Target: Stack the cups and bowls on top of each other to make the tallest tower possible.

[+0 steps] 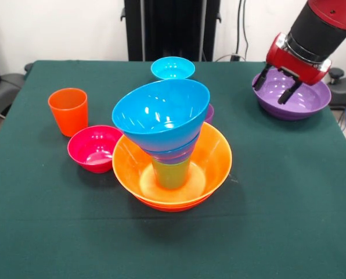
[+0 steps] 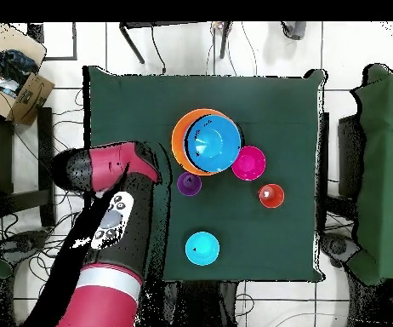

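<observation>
The tower stands mid-table: a broad yellow-orange bowl (image 1: pixel 216 157) nested in an orange-red bowl (image 1: pixel 173 206), a lime green cup (image 1: pixel 172 173) standing in it, and a tilted sky-blue bowl (image 1: pixel 161 113) on top, with a dark blue rim (image 1: pixel 172 152) just under it. The tower also shows in the overhead view (image 2: pixel 207 140). An orange cup (image 1: pixel 68 110), a magenta bowl (image 1: pixel 94 148), a cyan bowl (image 1: pixel 173 68) and a purple cup (image 1: pixel 209 113) stand apart. My gripper (image 1: pixel 276 86) is open and empty, just over the purple bowl (image 1: pixel 303 102) at the right.
In the overhead view my arm (image 2: pixel 106 174) hides the purple bowl; the purple cup (image 2: pixel 189 183), magenta bowl (image 2: pixel 248 162), orange cup (image 2: pixel 271 195) and cyan bowl (image 2: pixel 202 248) ring the tower. The purple bowl sits close to the table's edge.
</observation>
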